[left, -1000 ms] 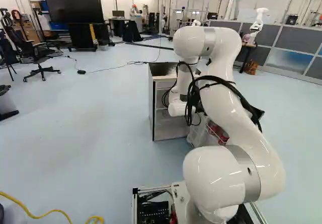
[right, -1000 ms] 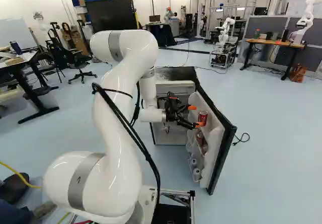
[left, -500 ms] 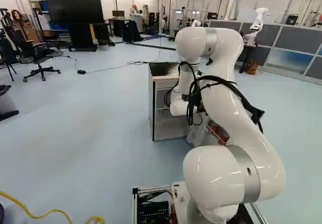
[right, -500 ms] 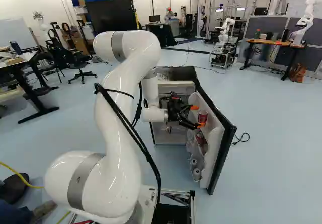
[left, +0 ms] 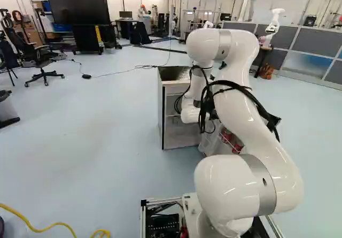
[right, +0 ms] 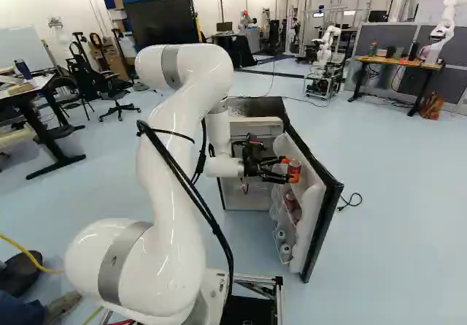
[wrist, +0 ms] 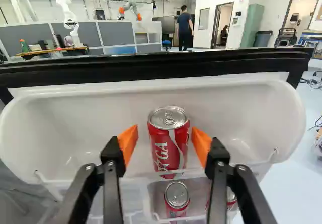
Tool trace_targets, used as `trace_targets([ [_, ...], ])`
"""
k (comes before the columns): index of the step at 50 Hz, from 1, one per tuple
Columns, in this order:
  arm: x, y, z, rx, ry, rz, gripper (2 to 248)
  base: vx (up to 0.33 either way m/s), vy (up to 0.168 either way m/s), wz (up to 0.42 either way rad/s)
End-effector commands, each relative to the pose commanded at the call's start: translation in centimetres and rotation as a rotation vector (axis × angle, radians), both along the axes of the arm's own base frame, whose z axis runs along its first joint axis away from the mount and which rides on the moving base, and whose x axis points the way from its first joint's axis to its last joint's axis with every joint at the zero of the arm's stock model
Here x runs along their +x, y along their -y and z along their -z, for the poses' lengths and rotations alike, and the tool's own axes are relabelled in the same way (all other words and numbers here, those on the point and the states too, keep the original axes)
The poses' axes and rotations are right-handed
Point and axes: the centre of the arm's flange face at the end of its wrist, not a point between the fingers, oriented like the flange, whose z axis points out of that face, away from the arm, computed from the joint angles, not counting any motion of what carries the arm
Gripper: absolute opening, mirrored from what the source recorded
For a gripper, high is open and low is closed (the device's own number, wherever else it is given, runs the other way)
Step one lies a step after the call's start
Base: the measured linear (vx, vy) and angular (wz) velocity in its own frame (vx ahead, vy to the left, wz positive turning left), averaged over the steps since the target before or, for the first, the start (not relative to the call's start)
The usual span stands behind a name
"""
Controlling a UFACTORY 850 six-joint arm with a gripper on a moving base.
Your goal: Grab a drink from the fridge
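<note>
My gripper (right: 286, 169) reaches from the arm to the fridge door (right: 332, 186), which stands swung out from the fridge (right: 255, 107) in the right base view. A red can (right: 295, 169) stands upright in the door's upper bin. In the wrist view the gripper (wrist: 165, 133) has its orange pads on either side of this can (wrist: 169, 143); one pad is very near it, and a gap shows at the other. The fingers stand open, partly drawn in. Below, another red can (wrist: 177, 199) sits in a lower rack, and one more is partly hidden by a finger.
The door's black top edge (wrist: 161, 65) runs behind the bin. Lower door racks hold more cans (right: 284, 250). A wooden table (right: 398, 62) with another robot (right: 446, 29) stands farther back. A black cable (right: 352, 202) lies beside the door.
The arm first shifted slightly toward the door. Since then my gripper's fingers have drawn closer together around the upper can. The base and the fridge stand as before.
</note>
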Motion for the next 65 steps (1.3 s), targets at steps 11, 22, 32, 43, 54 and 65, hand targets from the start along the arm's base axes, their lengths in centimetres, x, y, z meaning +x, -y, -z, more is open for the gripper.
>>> trace_targets([
  [11,0.00,0.00,0.00,0.000,0.000,0.000,95,0.000,0.000,0.000],
  [22,0.00,0.00,0.00,0.000,0.000,0.000,92,0.000,0.000,0.000],
  [32,0.00,0.00,0.00,0.000,0.000,0.000,92,0.000,0.000,0.000],
  [43,0.00,0.00,0.00,0.000,0.000,0.000,92,0.000,0.000,0.000],
  [54,-0.15,-0.08,-0.01,0.000,-0.003,-0.002,92,0.000,0.000,0.000],
  [65,-0.37,-0.21,-0.03,0.000,-0.007,-0.004,92,0.000,0.000,0.000],
])
